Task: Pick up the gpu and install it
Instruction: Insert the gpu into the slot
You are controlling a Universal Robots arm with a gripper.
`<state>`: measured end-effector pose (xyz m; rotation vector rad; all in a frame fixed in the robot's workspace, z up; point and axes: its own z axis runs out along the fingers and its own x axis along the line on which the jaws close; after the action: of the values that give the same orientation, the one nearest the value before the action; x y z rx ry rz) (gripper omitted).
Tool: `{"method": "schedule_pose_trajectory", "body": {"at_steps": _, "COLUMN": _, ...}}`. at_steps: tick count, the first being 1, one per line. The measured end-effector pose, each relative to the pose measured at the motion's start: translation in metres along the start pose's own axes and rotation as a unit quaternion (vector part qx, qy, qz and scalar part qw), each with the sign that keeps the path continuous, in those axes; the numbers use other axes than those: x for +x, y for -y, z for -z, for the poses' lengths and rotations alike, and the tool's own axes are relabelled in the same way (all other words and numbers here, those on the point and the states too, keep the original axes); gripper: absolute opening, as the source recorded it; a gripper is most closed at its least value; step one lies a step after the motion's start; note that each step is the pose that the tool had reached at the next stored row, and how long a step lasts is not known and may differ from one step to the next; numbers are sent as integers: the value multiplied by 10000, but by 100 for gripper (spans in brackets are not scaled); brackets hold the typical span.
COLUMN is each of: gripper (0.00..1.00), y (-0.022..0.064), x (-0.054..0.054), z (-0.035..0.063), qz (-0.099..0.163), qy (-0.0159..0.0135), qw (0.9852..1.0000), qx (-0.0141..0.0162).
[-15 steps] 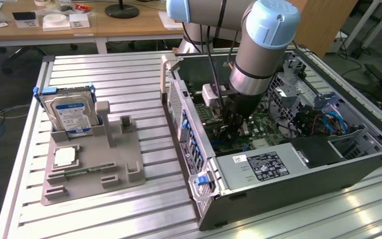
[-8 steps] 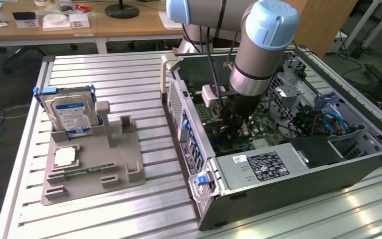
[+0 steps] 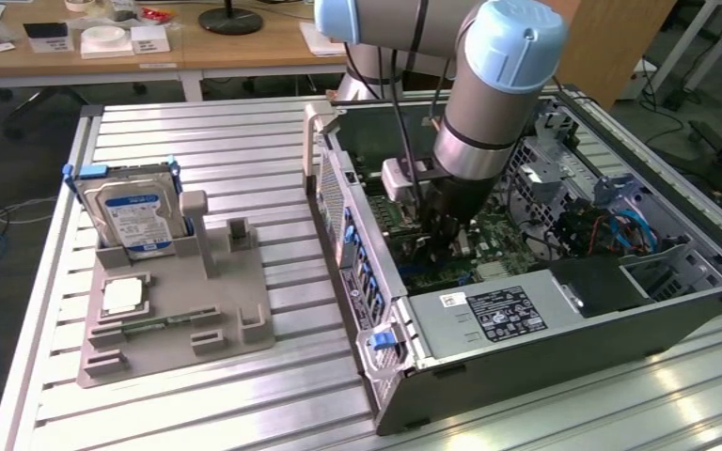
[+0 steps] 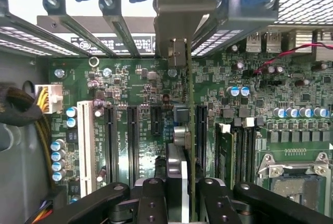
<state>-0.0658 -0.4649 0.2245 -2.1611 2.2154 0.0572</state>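
- Gpu is standing on edge over the green motherboard, seen edge-on in the wrist view, its pale end bracket reaching up to the case's rear slot openings.
- Gripper is pinching the card's near end between its black fingers, jaws narrowed onto it.
- Robot arm is reaching down into the open computer case, which is lying on its side.
- Grey holder tray is sitting well apart toward the exterior view's left, carrying a blue-labelled hard drive and a small silver chip.
- Ribbed metal table is bearing everything; wooden desks are standing behind.
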Motion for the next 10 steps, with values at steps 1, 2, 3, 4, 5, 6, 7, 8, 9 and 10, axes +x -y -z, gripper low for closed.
{"method": "schedule_pose_trajectory", "body": {"at_steps": 1, "gripper": 28, "y": 0, "x": 1, "z": 3, "qz": 0, "qy": -3, "qw": 10000, "qx": -1}}
{"method": "schedule_pose_trajectory", "body": {"at_steps": 2, "gripper": 28, "y": 0, "x": 1, "z": 2, "qz": 0, "qy": -2, "qw": 10000, "qx": -1}}
{"method": "schedule_pose_trajectory", "body": {"at_steps": 3, "gripper": 28, "y": -1, "x": 1, "z": 2, "qz": 0, "qy": -2, "qw": 10000, "qx": -1}}
{"method": "schedule_pose_trajectory", "body": {"at_steps": 4, "gripper": 28, "y": 0, "x": 1, "z": 2, "qz": 0, "qy": -2, "qw": 10000, "qx": -1}}
{"method": "schedule_pose_trajectory", "body": {"at_steps": 5, "gripper": 28, "y": 0, "x": 1, "z": 2, "qz": -2, "qy": -3, "qw": 10000, "qx": -1}}
{"method": "schedule_pose_trajectory", "body": {"at_steps": 6, "gripper": 28, "y": 0, "x": 2, "z": 1, "qz": -13, "qy": -3, "qw": 10000, "qx": 0}}
{"method": "schedule_pose_trajectory", "body": {"at_steps": 7, "gripper": 28, "y": 0, "x": 2, "z": 1, "qz": -27, "qy": -4, "qw": 10000, "qx": 0}}
{"method": "schedule_pose_trajectory", "body": {"at_steps": 8, "gripper": 28, "y": -1, "x": 2, "z": 1, "qz": -37, "qy": -4, "qw": 10000, "qx": 1}}
{"method": "schedule_pose_trajectory", "body": {"at_steps": 9, "gripper": 28, "y": -1, "x": 3, "z": 0, "qz": -44, "qy": -4, "qw": 10000, "qx": 1}}
{"method": "schedule_pose_trajectory", "body": {"at_steps": 10, "gripper": 28, "y": 0, "x": 3, "z": -1, "qz": -49, "qy": -4, "qw": 10000, "qx": 1}}
